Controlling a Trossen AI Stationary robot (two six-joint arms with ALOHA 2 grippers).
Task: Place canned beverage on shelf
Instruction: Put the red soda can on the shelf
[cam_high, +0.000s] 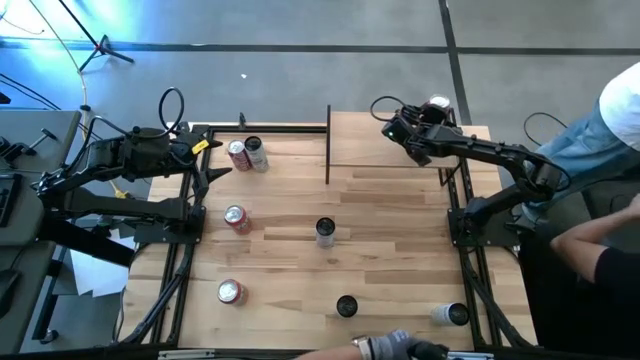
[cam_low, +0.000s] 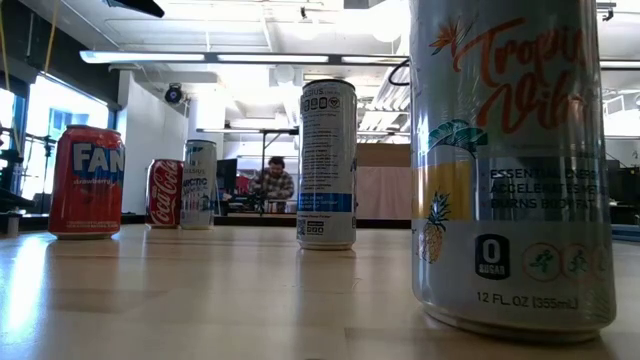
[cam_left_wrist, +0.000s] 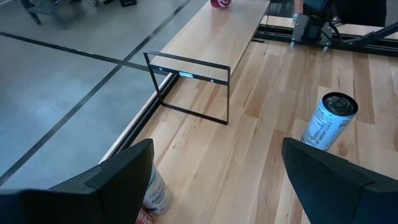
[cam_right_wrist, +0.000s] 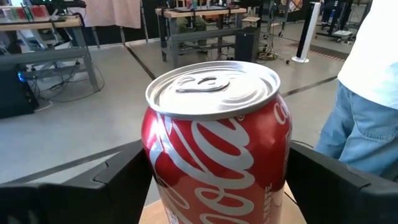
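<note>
We see the right gripper (cam_high: 432, 112) over the far right corner of the shelf (cam_high: 380, 140), with a red cola can (cam_right_wrist: 217, 149) standing upright between its fingers (cam_right_wrist: 118, 180). The jaws stand on both sides of the can, but we cannot tell if they press it or stay a little apart. The left gripper (cam_high: 205, 165) waits with open jaws near the left edge of the table (cam_high: 300, 220), beside two cans (cam_high: 247, 154).

We judge the can stiff but thin-walled, so a hard squeeze may dent it. The painted metal is smooth and probably slippery. If full, it is rather heavy for its size. The best hold is around the middle of the body, fingers on opposite sides, keeping it upright.
</note>
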